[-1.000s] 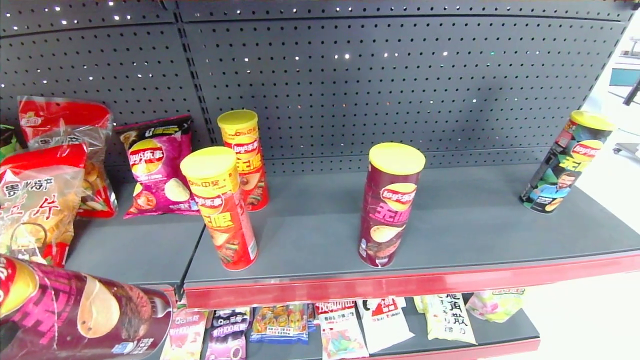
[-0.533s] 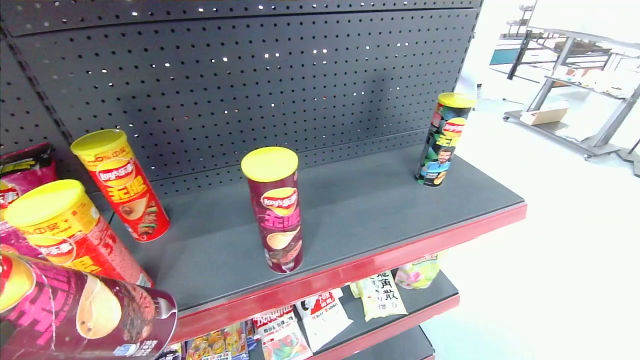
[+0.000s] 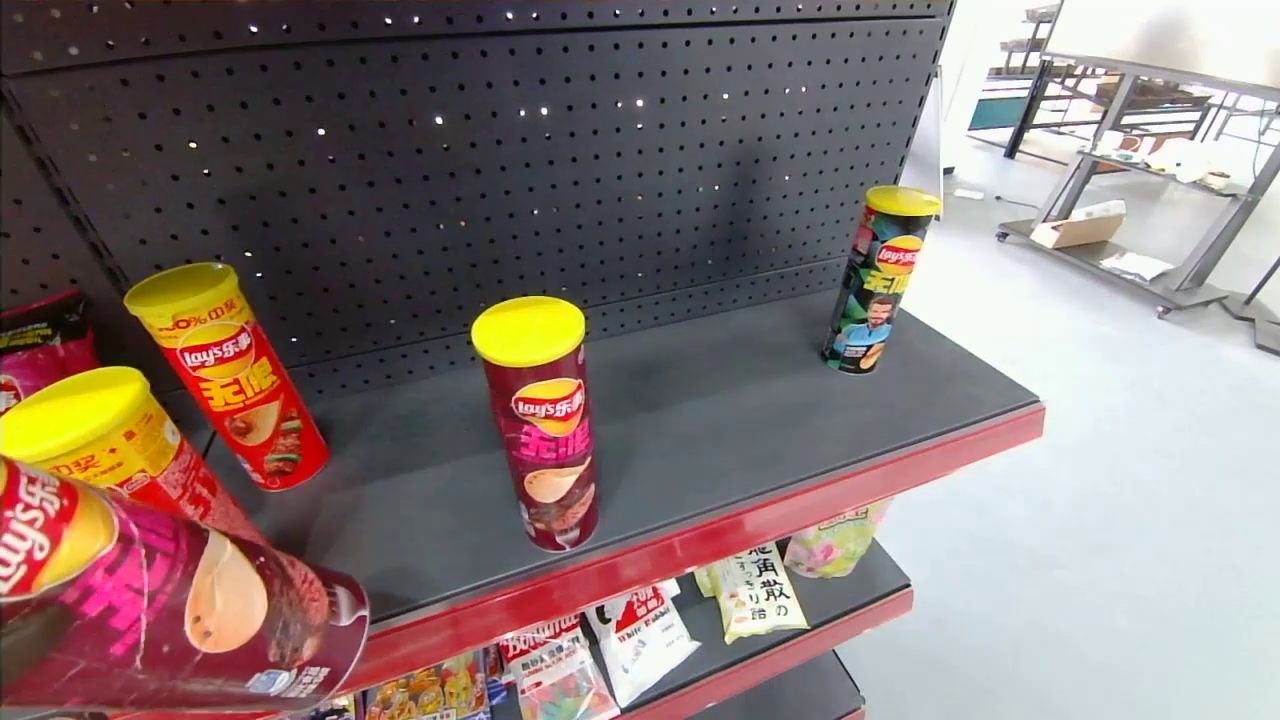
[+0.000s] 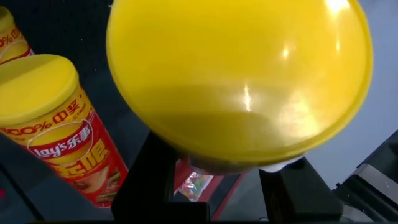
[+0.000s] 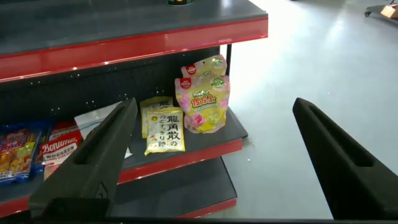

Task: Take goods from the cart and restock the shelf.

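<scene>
Our left claw [image 4: 221,186] pinches a purple can [image 3: 170,610], held tilted just off the shelf [image 3: 800,505] front; our right claw [image 5: 211,149] hangs spread. We judge the can light, stiff and slick, so grip its sides, not the lid [image 4: 236,74]

My left fingers [image 4: 292,193] grip the held can [image 3: 170,610], and the nearest red can [image 3: 100,440] stands just beside them, the second red can [image 3: 228,380] behind it: both block that side. Farther right of those fingers, the shelf [image 3: 720,420] lies bare between the upright maroon can [image 3: 545,430] and the green can [image 3: 880,280]. Ahead of my spread right fingers [image 5: 93,162], snack bags [image 5: 202,93] crowd the lower shelf [image 5: 233,132].
</scene>
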Controlling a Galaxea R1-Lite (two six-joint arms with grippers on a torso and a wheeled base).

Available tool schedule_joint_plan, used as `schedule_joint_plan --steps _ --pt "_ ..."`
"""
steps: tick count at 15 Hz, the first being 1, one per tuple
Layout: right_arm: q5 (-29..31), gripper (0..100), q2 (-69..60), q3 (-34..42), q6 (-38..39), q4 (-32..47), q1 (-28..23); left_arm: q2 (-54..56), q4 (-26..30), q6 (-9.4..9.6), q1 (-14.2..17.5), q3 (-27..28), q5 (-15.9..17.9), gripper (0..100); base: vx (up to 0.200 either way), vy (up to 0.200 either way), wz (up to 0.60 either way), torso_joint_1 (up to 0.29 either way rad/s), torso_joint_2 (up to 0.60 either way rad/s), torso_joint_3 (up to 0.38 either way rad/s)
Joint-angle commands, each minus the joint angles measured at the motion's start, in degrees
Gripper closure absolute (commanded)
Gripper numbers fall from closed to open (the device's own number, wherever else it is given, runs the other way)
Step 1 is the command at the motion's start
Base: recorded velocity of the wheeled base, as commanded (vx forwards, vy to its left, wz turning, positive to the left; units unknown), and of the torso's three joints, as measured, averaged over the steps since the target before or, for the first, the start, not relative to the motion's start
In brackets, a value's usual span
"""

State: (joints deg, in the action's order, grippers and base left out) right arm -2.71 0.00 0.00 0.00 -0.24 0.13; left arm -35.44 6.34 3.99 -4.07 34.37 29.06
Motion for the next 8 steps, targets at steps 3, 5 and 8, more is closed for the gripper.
schedule_joint_plan --steps 3,5,8 --pt "0.0 0 0.1 0.0 0.0 0.0 0.0 -11.3 -0.2 6.03 0.0 2.8 -1.8 100 0.000 0.000 0.00 0.000 0.00 0.000" --pt "0.0 0 0.1 0.0 0.0 0.0 0.0 -17.4 -0.4 7.53 -1.3 7.1 -2.1 100 0.000 0.000 0.00 0.000 0.00 0.000" --pt "0.0 0 0.1 0.0 0.0 0.0 0.0 -21.6 -0.4 8.32 -2.3 11.2 -2.1 100 0.000 0.000 0.00 0.000 0.00 0.000"
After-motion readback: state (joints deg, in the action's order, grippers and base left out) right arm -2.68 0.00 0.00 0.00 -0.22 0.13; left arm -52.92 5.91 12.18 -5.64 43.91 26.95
